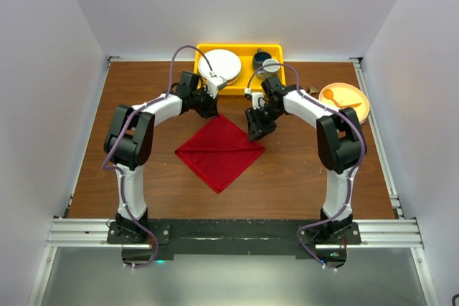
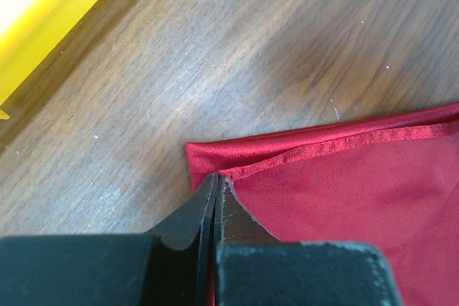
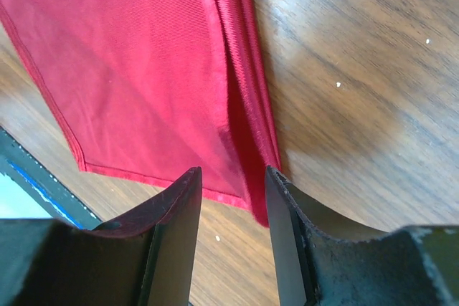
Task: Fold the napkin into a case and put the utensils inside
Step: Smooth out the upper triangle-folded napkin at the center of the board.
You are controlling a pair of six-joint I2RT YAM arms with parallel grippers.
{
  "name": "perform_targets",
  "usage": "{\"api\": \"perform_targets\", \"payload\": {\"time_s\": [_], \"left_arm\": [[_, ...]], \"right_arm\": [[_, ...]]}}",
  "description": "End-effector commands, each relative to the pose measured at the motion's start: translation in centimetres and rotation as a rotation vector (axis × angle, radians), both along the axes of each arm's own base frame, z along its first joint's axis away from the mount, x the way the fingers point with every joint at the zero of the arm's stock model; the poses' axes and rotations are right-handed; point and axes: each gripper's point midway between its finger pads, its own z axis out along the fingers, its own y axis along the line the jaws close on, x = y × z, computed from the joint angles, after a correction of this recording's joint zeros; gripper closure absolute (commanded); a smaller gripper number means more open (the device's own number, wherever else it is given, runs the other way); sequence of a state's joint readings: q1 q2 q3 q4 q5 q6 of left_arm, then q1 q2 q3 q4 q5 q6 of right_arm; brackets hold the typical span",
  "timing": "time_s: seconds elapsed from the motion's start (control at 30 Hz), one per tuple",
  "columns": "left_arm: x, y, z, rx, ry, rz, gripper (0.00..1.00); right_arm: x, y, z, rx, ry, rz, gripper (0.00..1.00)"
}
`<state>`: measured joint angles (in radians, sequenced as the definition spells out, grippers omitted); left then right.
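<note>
The red napkin (image 1: 219, 150) lies flat on the wooden table as a folded diamond. My left gripper (image 1: 210, 109) is at its far corner. In the left wrist view its jaws (image 2: 217, 177) are pressed together on the hemmed corner of the napkin (image 2: 344, 191), with a sliver of red between them. My right gripper (image 1: 257, 132) is at the napkin's right corner. Its jaws stand apart (image 3: 232, 170), astride the folded edge of the napkin (image 3: 129, 69) without pinching it. A spoon-like utensil (image 1: 337, 97) lies on the orange plate at the right.
A yellow tray (image 1: 244, 48) stands at the back with a white dish (image 1: 219, 66) and a dark cup (image 1: 262, 56) in it; its edge (image 2: 43, 12) lies close to my left gripper. The orange plate (image 1: 362, 109) sits at the right.
</note>
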<state>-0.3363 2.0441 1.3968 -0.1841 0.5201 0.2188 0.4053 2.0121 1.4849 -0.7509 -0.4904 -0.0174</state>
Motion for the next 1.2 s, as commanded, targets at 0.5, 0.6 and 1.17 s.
{"api": "perform_targets", "payload": {"time_s": [0.5, 0.6, 1.17], "left_arm": [[1.3, 0.1, -0.4, -0.001, -0.025, 0.03, 1.0], [1.1, 0.1, -0.8, 0.005, -0.016, 0.025, 1.0], [-10.7, 4.8, 10.7, -0.516, 0.218, 0.07, 0.21]], "right_arm": [[-0.2, 3.5, 1.5, 0.213, 0.035, -0.062, 0.69], [-0.6, 3.3, -0.3, 0.201, 0.063, -0.076, 0.69], [-1.6, 1.9, -4.7, 0.134, 0.141, -0.138, 0.72]]}}
